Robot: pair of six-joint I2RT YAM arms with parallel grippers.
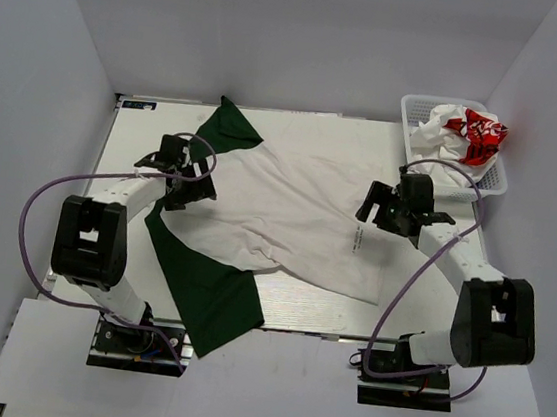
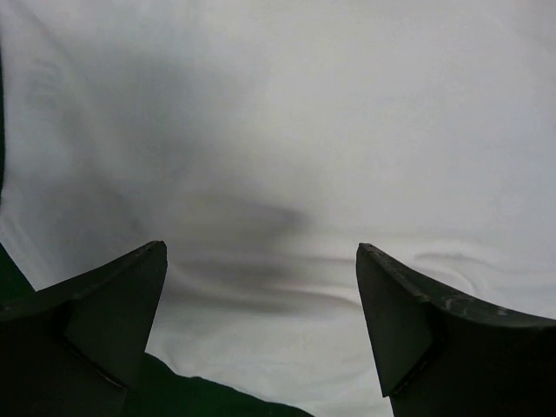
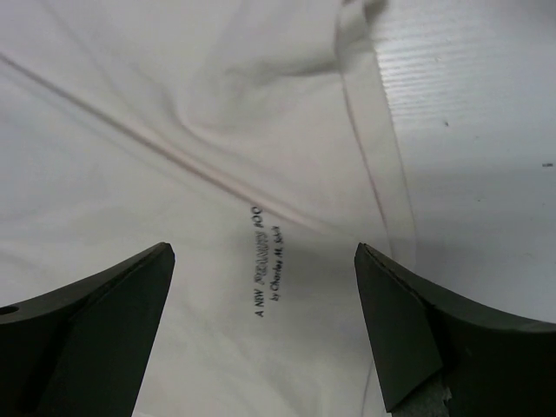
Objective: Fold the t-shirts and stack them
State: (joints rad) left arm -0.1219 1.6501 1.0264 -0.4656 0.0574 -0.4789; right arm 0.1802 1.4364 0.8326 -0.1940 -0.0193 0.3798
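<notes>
The off-white t-shirt (image 1: 288, 215) with dark green sleeves (image 1: 210, 296) lies spread and wrinkled across the table, one sleeve hanging over the near edge. My left gripper (image 1: 182, 190) is open just above its left part, near the shoulder; the left wrist view shows plain cloth (image 2: 287, 156) between the fingers. My right gripper (image 1: 377, 212) is open above the shirt's right part, over small dark lettering (image 3: 271, 261) and near the hem (image 3: 382, 165). A white t-shirt with red print (image 1: 468, 135) lies crumpled in a basket. The blue t-shirt is out of view.
A white plastic basket (image 1: 415, 113) stands at the table's back right corner. Grey walls close in on three sides. The table's bare surface (image 3: 486, 130) shows right of the shirt's hem.
</notes>
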